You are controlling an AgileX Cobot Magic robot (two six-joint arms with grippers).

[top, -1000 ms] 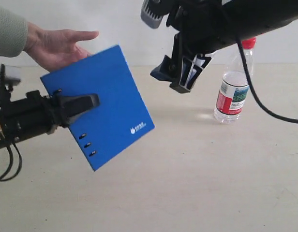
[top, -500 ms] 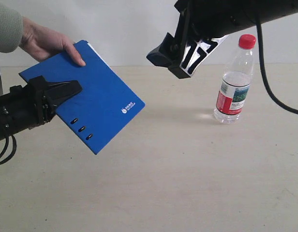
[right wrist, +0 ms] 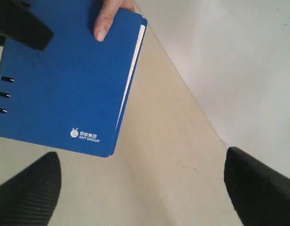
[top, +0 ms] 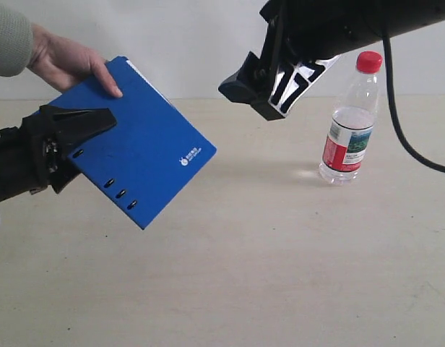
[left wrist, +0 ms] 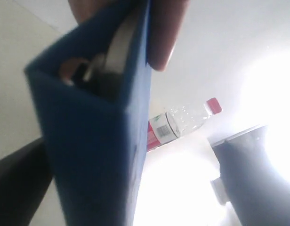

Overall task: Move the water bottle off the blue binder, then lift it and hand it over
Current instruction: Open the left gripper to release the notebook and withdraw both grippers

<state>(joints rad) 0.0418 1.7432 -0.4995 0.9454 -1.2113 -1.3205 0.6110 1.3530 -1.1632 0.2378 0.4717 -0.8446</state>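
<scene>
Beige table (top: 280, 275), upright water bottle (top: 349, 123)

The blue binder (top: 147, 155) hangs in the air above the desk (top: 280, 275), closed and tilted, with one corner pointing down. Its cover is a bright, plain blue. A small white logo sits near the corner on the right, and a row of small rivets runs along the lower left edge. A hand (top: 63, 61) grips its upper corner, thumb flat on the cover. A thin white edge of pages shows along the open side.

The water bottle (top: 350, 119) stands upright on the desk, well apart from the binder. It is clear plastic with a red cap and a red, white and green-blue label.
</scene>
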